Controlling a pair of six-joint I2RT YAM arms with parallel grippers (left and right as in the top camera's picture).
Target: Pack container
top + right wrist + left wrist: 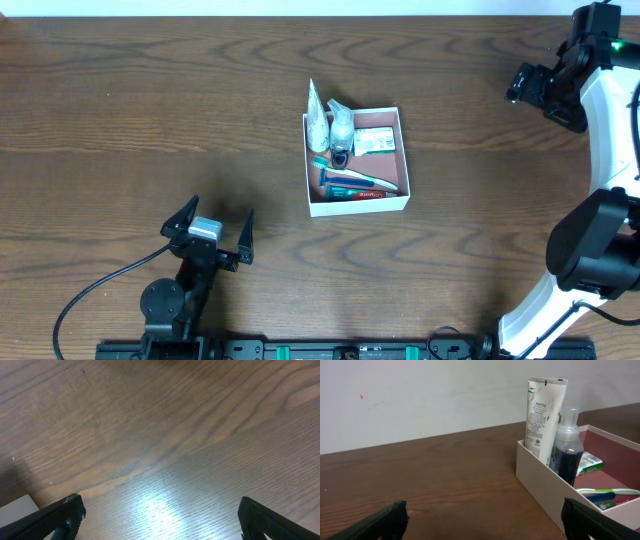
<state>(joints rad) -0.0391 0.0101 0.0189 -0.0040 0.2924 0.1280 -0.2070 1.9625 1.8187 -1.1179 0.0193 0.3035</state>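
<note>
**Desk:** Jaws first, item by item.

**Operator:** Entry one, the left gripper [214, 226]: jaws spread wide, nothing between them. I have it raised at the near left of the table [120, 110], well apart from the container [360, 207]. Its tips do not touch the wood. Entry two, the right gripper [159, 519]: jaws equally wide and empty, with only bare wood grain between the fingertips. Overhead puts it at the far right edge, also well apart from the container.

**Desk:** And the container?

**Operator:** Mid-table, a little right of centre, open top up. Contents from overhead:
- white tube [316, 118] and dark bottle [341, 135] in the far-left corner
- green-and-white packet [374, 141] beside them along the far wall
- toothbrush [340, 177] and red tube [362, 193] lying flat along the near side

**Desk:** What does one view add over another?

**Operator:** My left wrist camera gives the side look. The white tube stands upright against the wall, well above the rim, and the dark bottle with its clear cap is just in front of it. Only overhead shows both arms and the whole box. My right wrist camera shows just table wood and a pale corner [17, 506] at its lower left, which I cannot identify.
</note>
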